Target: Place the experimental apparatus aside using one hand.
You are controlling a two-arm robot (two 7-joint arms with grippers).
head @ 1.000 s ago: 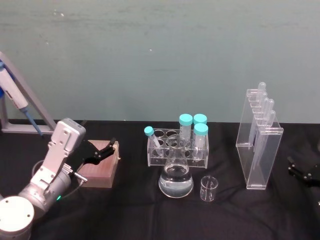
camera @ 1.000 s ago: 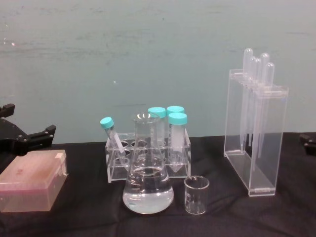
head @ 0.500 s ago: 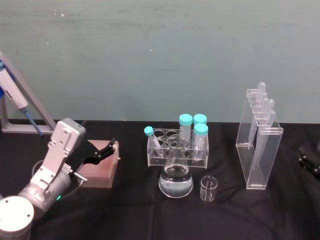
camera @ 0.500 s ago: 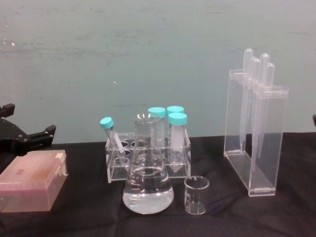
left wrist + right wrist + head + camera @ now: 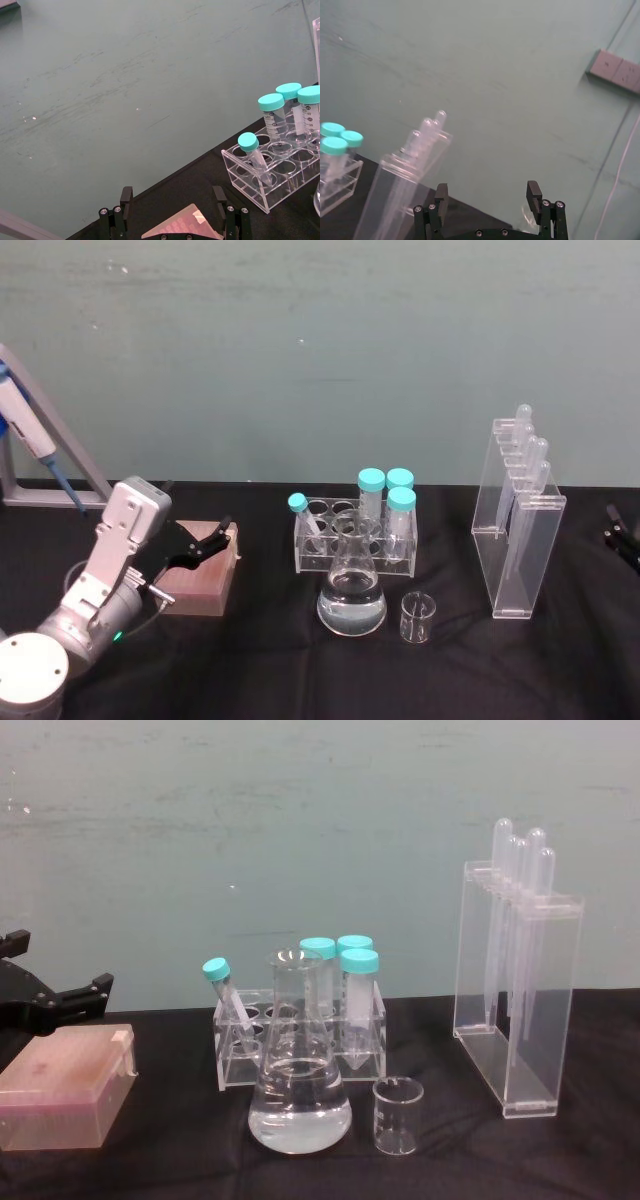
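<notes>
A black-covered desk (image 5: 200,660) carries everything. At its left side the left arm reaches forward, and the left hand (image 5: 215,537) hangs over a pink box (image 5: 200,570). Its two black fingers (image 5: 125,200) are spread wide, and in the chest view they stand clear above the box's top.

The tallest piece of the apparatus is the clear acrylic pipette stand (image 5: 518,530). It stands upright at the right of the desk with the pipette bulbs poking out of its top.

Near the middle sits a clear tube rack (image 5: 355,530) holding teal-capped tubes, three of them upright and one leaning. The conical flask (image 5: 352,590) stands upright just in front of the rack on the robot's side, with clear liquid in its base. The small glass beaker (image 5: 417,618) stands just beside the flask on its right, apart from it.

The right hand (image 5: 617,528) shows at the far right edge, beside the pipette stand but apart from it. Its fingers (image 5: 441,196) are spread and grip nothing.
</notes>
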